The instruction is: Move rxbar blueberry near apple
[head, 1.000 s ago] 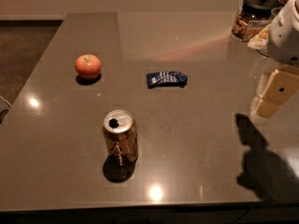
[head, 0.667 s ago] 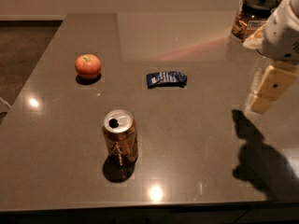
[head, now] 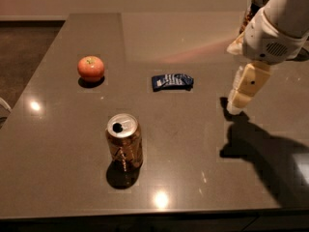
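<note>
Rxbar blueberry [head: 172, 81] lies flat on table [head: 193, 149], right of apple [head: 91, 67], well apart. Gripper [head: 236, 105] hangs right of bar (open). Bar probably light, thin, slippery; pinch across narrow middle

We see a red-orange apple [head: 91, 67] with a yellowish dimple, a dark blue rxbar blueberry [head: 172, 81] wrapper with white lettering, and a bronze can [head: 124, 141] with a silver top on a glossy grey-brown table [head: 193, 144]. The cream-and-white gripper [head: 239, 98] hangs over the table's right side.
</note>
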`<action>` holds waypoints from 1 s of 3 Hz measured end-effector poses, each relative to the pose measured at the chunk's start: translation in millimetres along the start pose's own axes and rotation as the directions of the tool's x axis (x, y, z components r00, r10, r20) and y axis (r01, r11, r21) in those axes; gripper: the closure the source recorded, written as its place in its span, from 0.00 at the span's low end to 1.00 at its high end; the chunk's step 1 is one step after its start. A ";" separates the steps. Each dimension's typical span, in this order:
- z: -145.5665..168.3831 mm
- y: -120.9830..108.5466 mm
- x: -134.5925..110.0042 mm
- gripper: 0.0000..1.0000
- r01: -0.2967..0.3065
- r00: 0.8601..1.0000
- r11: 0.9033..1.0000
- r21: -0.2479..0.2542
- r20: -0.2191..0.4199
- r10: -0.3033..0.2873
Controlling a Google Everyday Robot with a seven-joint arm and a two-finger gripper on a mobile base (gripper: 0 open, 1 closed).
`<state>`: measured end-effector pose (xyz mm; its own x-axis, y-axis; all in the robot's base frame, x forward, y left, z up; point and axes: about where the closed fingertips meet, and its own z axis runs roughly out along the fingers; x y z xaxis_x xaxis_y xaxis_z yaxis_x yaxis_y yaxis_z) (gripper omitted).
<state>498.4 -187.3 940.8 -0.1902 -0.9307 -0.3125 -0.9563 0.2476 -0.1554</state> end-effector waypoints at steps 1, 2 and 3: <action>34.5 -26.2 -19.4 0.00 0.025 0.999 0.999 -0.048 0.049 -0.022; 56.8 -42.7 -31.6 0.00 0.040 0.996 0.996 -0.081 0.080 -0.033; 84.2 -62.1 -48.8 0.00 0.060 0.994 0.993 -0.101 0.101 -0.050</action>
<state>585.8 -134.6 886.7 -0.1192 -0.9099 -0.3973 -0.9835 0.1629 -0.0782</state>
